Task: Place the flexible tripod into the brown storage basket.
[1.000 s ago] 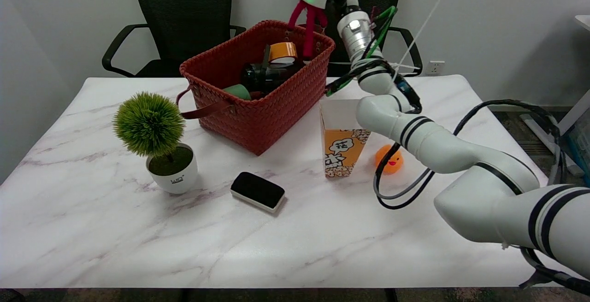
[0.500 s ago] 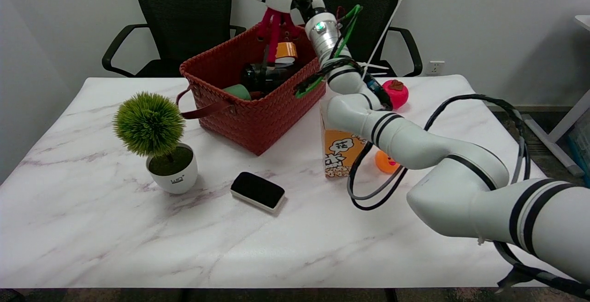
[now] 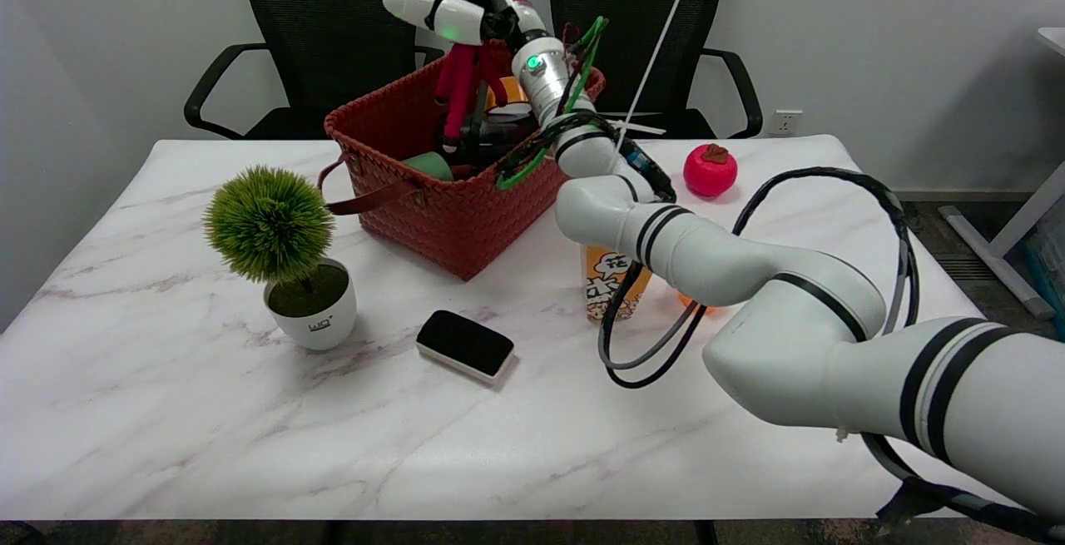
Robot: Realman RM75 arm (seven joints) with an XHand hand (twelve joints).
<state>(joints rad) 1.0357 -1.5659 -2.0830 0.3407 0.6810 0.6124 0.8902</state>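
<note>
Right hand [image 3: 466, 8] holds flexible tripod [image 3: 458, 87] (magenta legs dangling).

My right hand [image 3: 466, 8] is hanging over the basket [image 3: 466, 204], holding the tripod [image 3: 459, 87] with its legs dipping inside among the things already lying there. The basket is sitting at the back of the counter [image 3: 250, 437]. The potted plant [image 3: 279, 254] is standing to its left, the eraser [image 3: 464, 345] in front, the popcorn box [image 3: 606, 287] to its right, and the round toy [image 3: 710, 170] further right.

One basket [image 3: 449, 212], one tripod [image 3: 459, 87], one potted plant [image 3: 279, 245], two chairs [image 3: 333, 21].
</note>
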